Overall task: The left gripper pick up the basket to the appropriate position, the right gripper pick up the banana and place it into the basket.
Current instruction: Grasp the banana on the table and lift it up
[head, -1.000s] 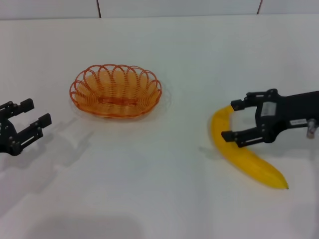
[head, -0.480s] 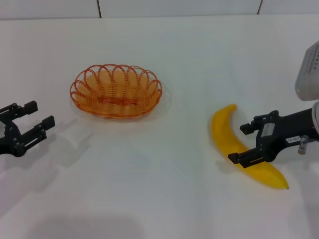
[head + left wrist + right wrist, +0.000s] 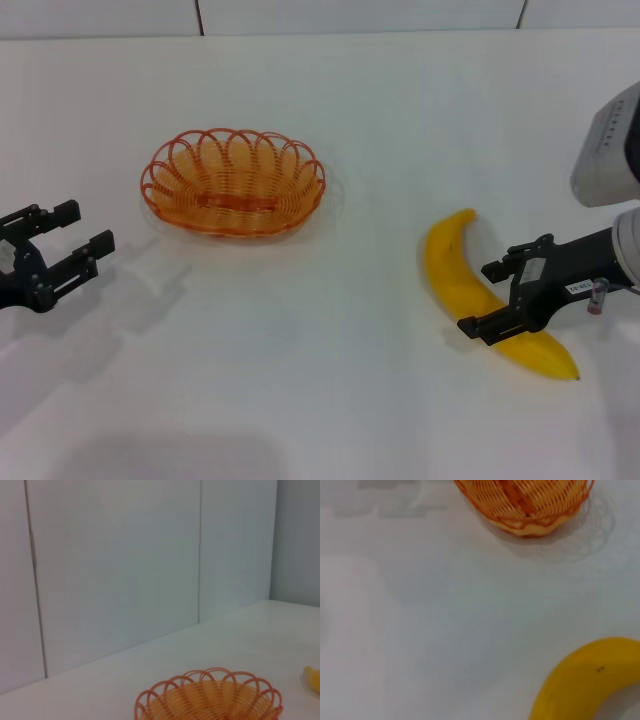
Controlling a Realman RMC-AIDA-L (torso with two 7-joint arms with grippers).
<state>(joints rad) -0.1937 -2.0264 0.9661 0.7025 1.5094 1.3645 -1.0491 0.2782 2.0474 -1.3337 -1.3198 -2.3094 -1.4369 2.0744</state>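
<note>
Straddling the banana [image 3: 470,295], right end effector [image 3: 493,298] gapes wide; left end effector [image 3: 68,240] only partly open.

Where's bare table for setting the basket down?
Bare table stretches between the basket and the banana, and along the near edge. Crowded only at the banana, where the open right gripper straddles it. The left gripper waits open beside the basket.

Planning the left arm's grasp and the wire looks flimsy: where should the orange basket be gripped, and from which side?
Probably the scalloped rim at the basket's left end. That end faces the open left gripper, which sits apart from it above the table, so a short sideways approach, one finger inside the rim and one outside, suits its shallow open shape. The right gripper is open at the banana.
</note>
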